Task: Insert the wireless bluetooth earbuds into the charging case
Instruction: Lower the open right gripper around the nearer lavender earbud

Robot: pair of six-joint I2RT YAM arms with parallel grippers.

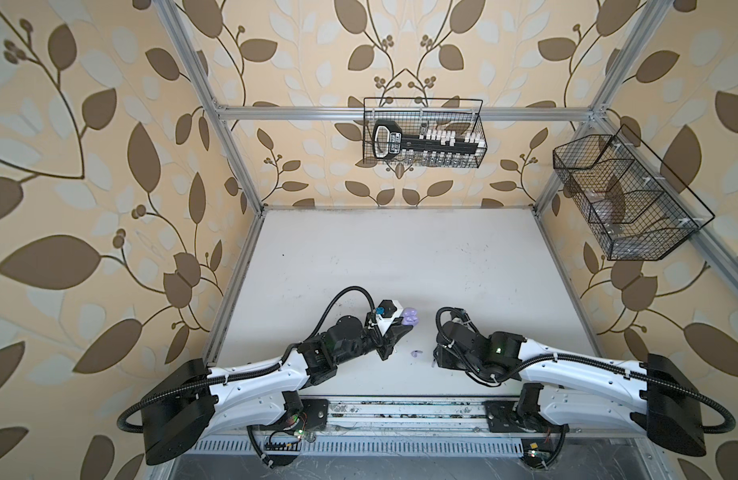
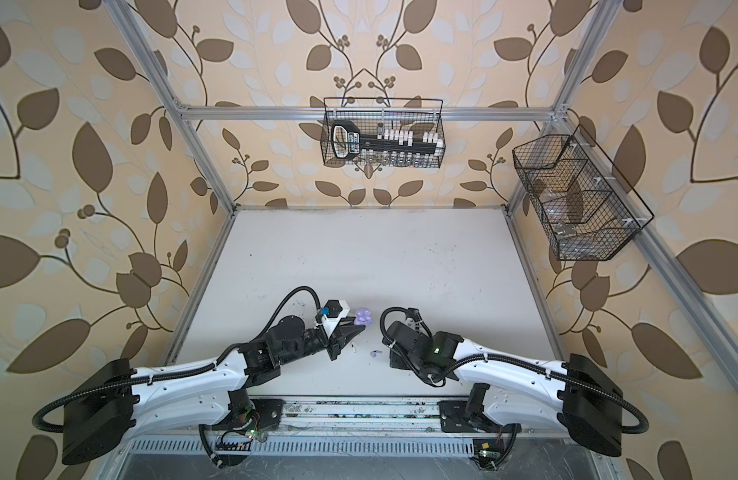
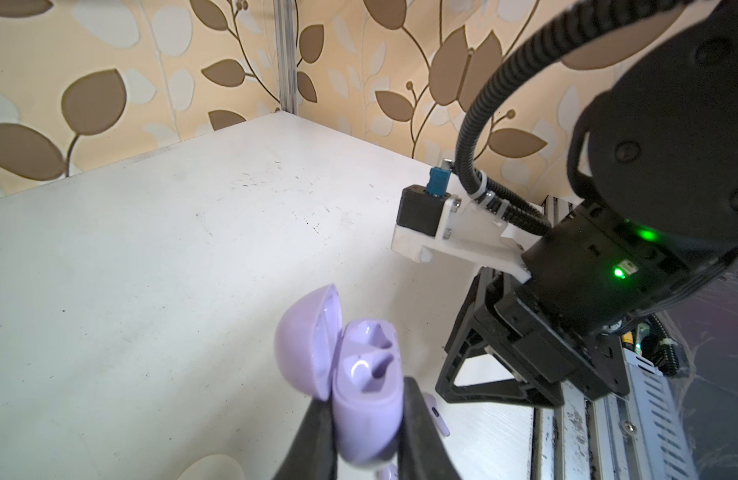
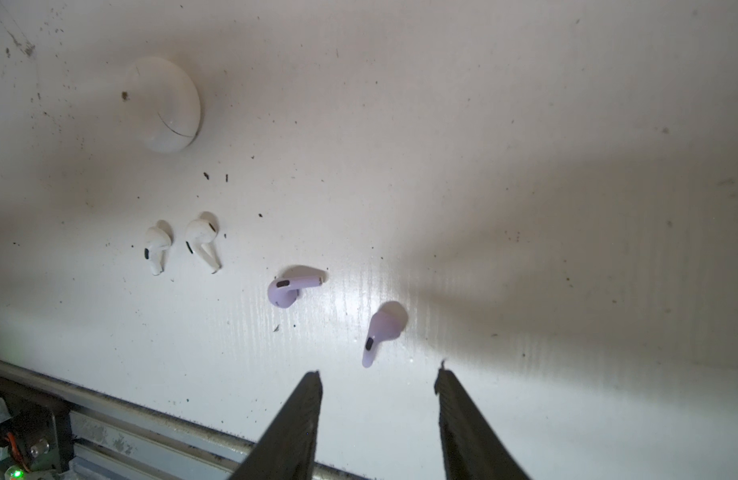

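A white tabletop [image 1: 400,257], scuffed and flecked with dark specks, sits inside an aluminium frame [image 1: 400,113]. The walls around it carry cream wallpaper [image 1: 88,166] printed with large brown leaves. A black wire basket [image 1: 369,124] hangs on the back rail and a second wire basket [image 1: 579,174] on the right-hand rail. Two black-and-white arms reach in from the near edge. The left gripper [image 3: 365,419] is clamped on the base of a lilac charging case [image 3: 350,365], held above the table with its lid hinged open and both sockets empty. The right gripper [image 4: 377,374] hovers over the table with its jaws apart and nothing between them. Just beyond its tips lies one lilac earbud [image 4: 381,332], with the other lilac earbud [image 4: 288,286] near it. Further along, two white earbuds [image 4: 156,247] lie side by side, and a closed white case [image 4: 167,106] rests beyond them. All four earbuds lie loose on the table near its front edge.
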